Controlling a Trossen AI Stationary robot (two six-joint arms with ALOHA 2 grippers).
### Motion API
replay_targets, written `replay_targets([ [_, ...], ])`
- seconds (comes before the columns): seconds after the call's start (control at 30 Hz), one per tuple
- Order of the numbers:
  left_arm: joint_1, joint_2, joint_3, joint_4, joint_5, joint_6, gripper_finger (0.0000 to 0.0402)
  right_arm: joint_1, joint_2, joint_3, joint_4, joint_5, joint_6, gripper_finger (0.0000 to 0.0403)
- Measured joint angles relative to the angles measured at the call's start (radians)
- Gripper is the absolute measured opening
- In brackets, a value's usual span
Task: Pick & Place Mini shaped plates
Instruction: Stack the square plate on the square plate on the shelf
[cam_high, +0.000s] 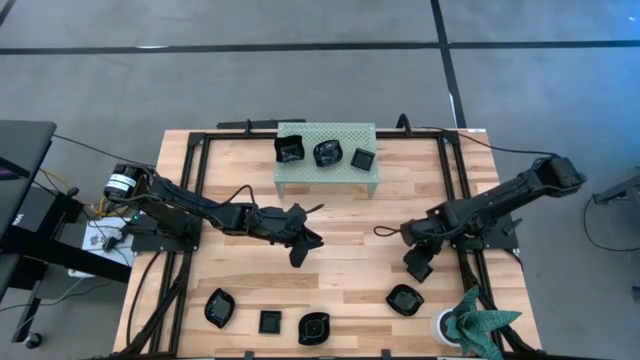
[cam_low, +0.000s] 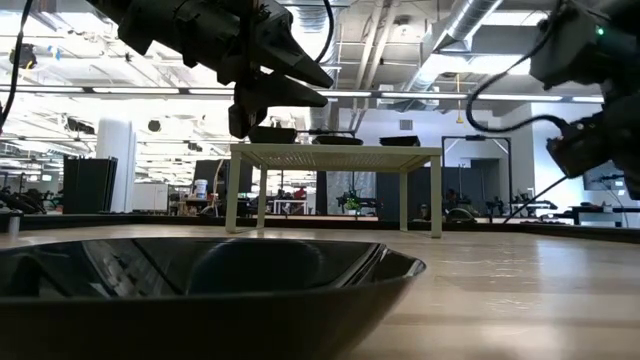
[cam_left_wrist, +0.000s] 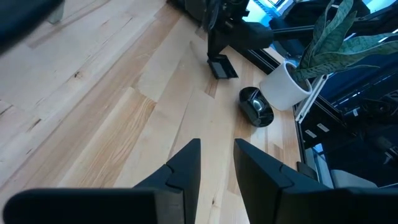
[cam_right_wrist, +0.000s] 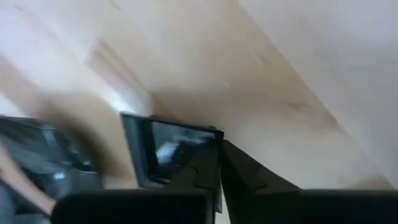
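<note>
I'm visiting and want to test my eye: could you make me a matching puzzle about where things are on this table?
Things:
1. green rack
2. potted plant
3. left gripper
4. square plate

Places or states:
A. pinched at its edge by the right gripper
B. open, holding nothing
C. at the table's far edge, carrying three black plates
D. at the table's near right corner

Pairs: 1-C, 2-D, 3-B, 4-A

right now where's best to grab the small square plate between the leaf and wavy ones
On the small square plate, pinch one straight side of the rim from straight above, one finger inside, one outside. It lies flat, open side up, and straight walls likely seat better than corners.
</note>
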Motion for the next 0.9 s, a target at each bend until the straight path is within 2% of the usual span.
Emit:
replay_targets([
  [0.1, 0.0, 0.0, 0.0, 0.0, 0.0, 0.0, 0.0097, -0.012, -0.01, 0.029, 0.009, 0.0, -0.011, 0.0012],
  [0.23, 0.001, 0.0, 0.0, 0.0, 0.0, 0.0, 0.0097, -0.041, -0.026, 0.128, 0.007, 0.017, -0.137, 0.0003],
  [0.53, 0.001, 0.0, 0.0, 0.006, 0.0, 0.026, 0.0097, -0.204, -0.029, 0.495, -0.103, 0.259, -0.545, 0.0002],
  [0.63, 0.001, 0.0, 0.0, 0.01, 0.0, 0.026, 0.0097, -0.29, -0.016, 0.626, -0.136, 0.293, -0.709, 0.0001],
  [0.77, 0.001, 0.0, 0.0, 0.017, 0.0, 0.026, 0.0097, -0.418, 0.062, 0.805, -0.271, 0.291, -0.904, 0.0001],
  [0.9, 0.001, 0.0, 0.0, 0.026, 0.0, 0.026, 0.0097, -0.538, 0.202, 1.003, -0.447, 0.28, -1.092, 0.0001],
])
